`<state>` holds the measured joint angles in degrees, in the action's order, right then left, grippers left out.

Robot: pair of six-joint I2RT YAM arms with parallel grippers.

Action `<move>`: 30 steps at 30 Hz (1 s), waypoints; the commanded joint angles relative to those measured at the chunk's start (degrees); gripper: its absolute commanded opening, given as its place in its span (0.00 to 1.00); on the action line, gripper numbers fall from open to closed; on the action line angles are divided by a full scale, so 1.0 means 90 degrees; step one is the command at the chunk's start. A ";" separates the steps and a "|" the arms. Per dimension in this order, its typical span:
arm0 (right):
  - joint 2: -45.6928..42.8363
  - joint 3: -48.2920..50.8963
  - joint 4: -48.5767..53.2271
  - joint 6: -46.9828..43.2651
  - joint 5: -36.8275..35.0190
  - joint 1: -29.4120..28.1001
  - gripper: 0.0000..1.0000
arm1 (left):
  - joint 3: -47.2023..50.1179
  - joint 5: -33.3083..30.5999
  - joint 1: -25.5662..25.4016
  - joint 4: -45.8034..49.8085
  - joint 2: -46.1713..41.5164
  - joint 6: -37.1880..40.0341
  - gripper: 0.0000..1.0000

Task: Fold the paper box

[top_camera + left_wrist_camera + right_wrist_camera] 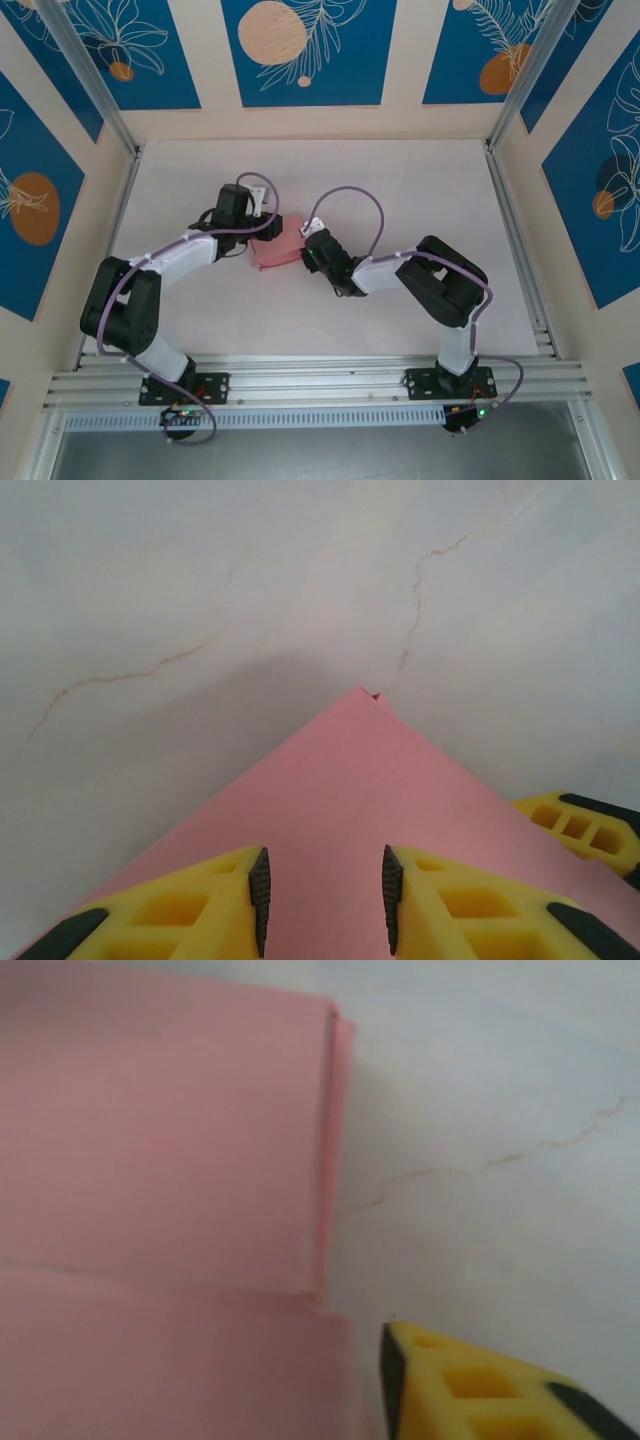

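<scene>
The pink paper box (277,249) lies on the white table (400,180) between my two grippers, partly folded, with a raised panel and a seam along its edge (325,1140). My left gripper (264,230) is at the box's left end. Its yellow fingers (215,900) stand open over the pink surface (350,780) with a clear gap between the pads. My right gripper (309,252) is at the box's right end. One yellow finger (470,1390) shows just beside the box edge without touching it; the other is hidden behind the pink card. That finger (585,825) also appears at the box's right edge.
Thin cracks run across the white table surface (415,590). Aluminium frame rails (515,230) and blue patterned walls (300,50) enclose the table on three sides. Open table lies beyond the box towards the back wall.
</scene>
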<state>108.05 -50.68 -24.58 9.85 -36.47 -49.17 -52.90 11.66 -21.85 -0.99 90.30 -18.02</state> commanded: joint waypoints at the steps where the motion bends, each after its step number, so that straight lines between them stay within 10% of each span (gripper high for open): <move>1: -0.0199 0.0221 0.0667 -0.0016 -0.0142 -0.0164 0.46 | 0.0257 0.0163 0.0074 -0.0481 0.0121 -0.0291 0.36; 9: -0.0942 0.0289 0.1205 -0.0049 -0.0250 -0.0497 0.73 | 0.0430 0.0043 0.0075 -0.0735 0.0243 -0.0352 0.35; 30: -0.1513 -0.0300 0.2229 -0.0028 -0.0290 -0.0860 0.83 | -0.0117 0.0179 0.0318 0.0558 -0.0663 0.0130 0.35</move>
<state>97.23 -51.03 -5.32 9.76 -39.09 -56.36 -52.90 12.03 -19.86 -0.08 87.11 -18.70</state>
